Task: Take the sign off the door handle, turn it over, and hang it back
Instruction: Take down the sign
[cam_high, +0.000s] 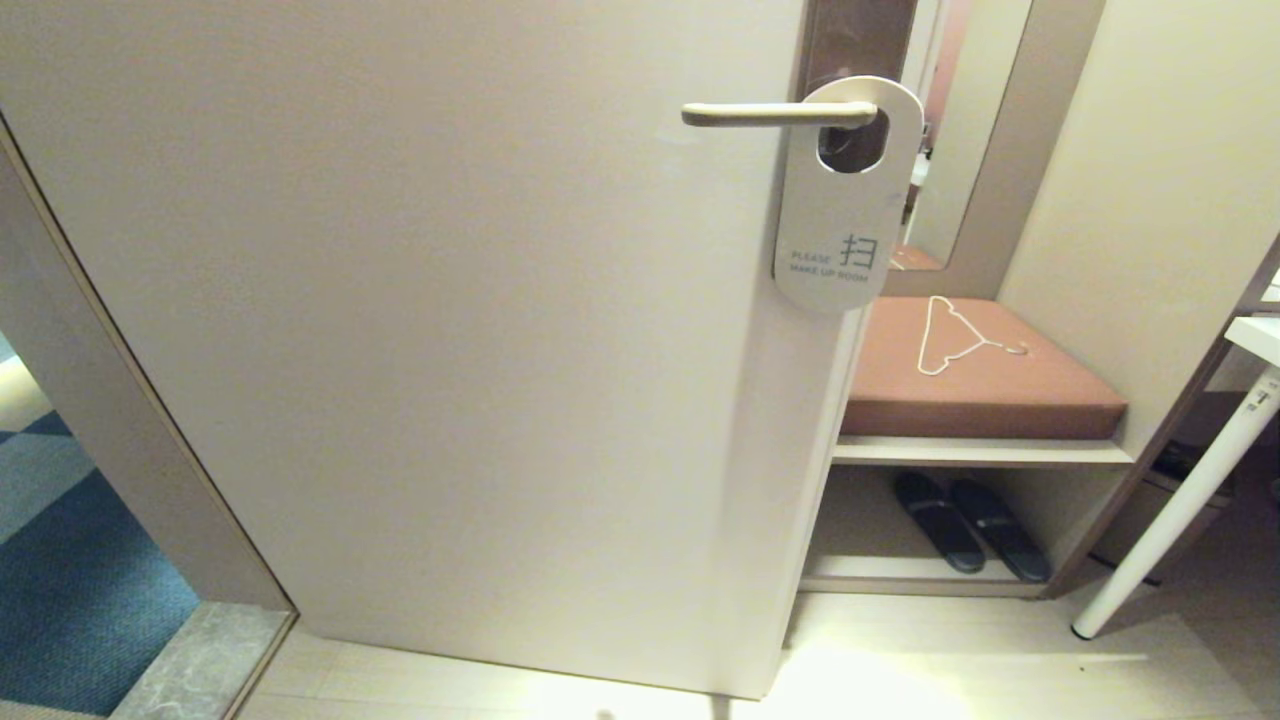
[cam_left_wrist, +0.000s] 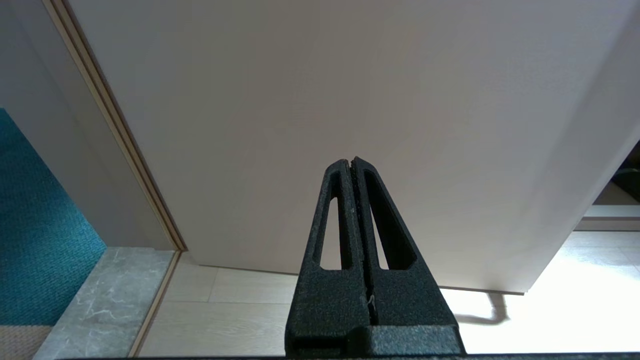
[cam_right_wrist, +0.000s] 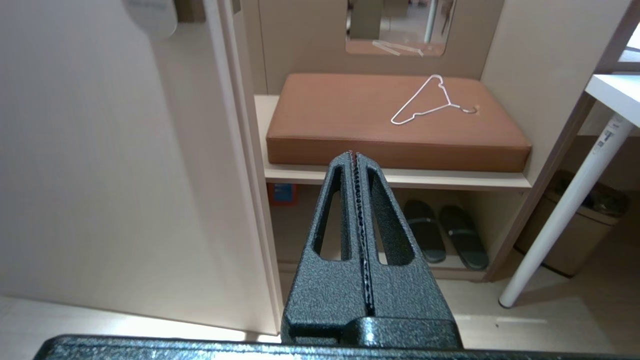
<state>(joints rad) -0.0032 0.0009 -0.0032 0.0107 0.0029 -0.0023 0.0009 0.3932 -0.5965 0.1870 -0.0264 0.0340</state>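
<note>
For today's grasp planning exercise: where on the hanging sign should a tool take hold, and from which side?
Grip the sign at its free lower edge, below the text, coming from the front and beneath. It hangs flat from the handle by its oval hole, so the top is blocked while the bottom overhangs the door edge.

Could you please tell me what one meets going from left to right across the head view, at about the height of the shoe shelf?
Blue carpet → door → slippers → white table leg.
</note>
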